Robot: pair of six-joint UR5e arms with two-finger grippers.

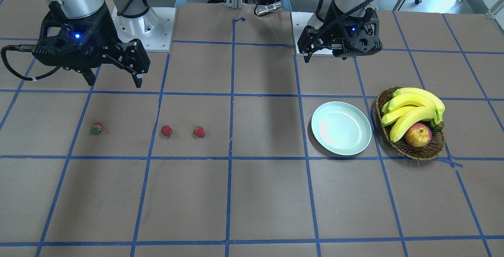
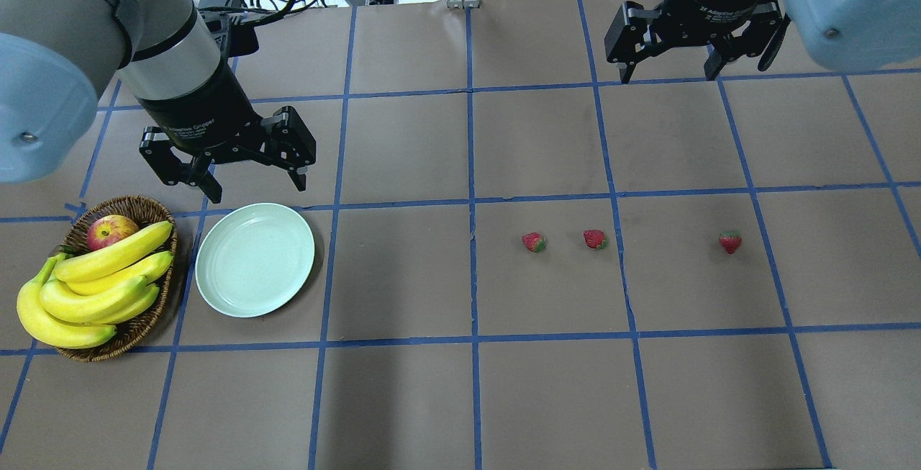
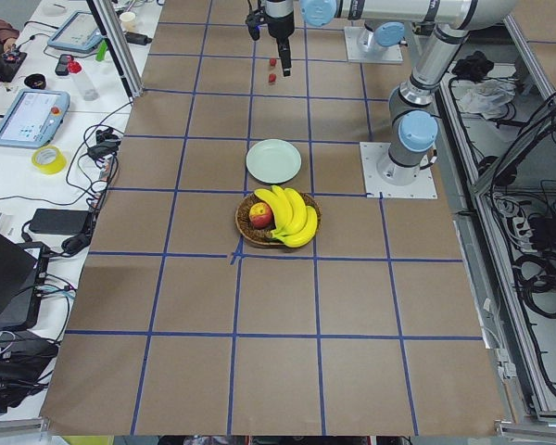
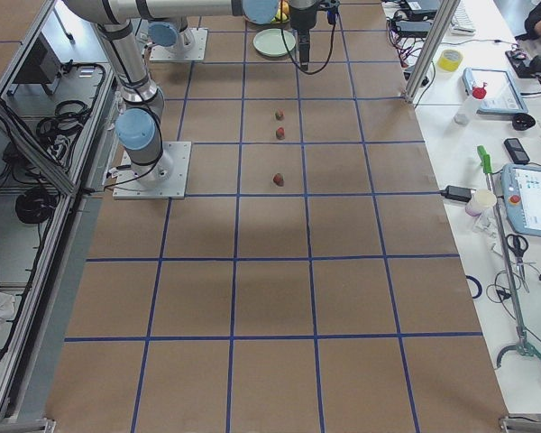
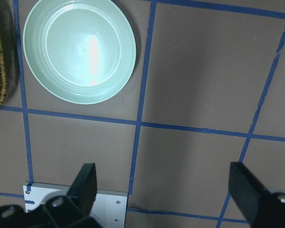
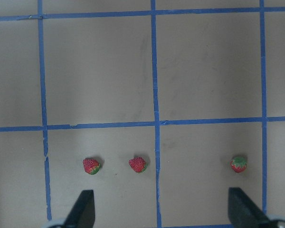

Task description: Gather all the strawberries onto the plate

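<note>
- Strawberries (image 2: 595,239) lie in a row on the desk's (image 2: 460,398) right half; the outermost strawberry (image 2: 730,242) points its cap away from the robot.
- Plate (image 2: 255,260): flat, beside the basket (image 2: 147,315).
- Left end effector (image 2: 257,191) and right end effector (image 2: 668,75): open, hovering, fingers down.

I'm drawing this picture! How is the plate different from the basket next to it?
The plate is pale green and smooth; the basket is brown and woven. The plate is empty; the basket holds bananas and an apple. Both are round, but the basket is wider.
</note>
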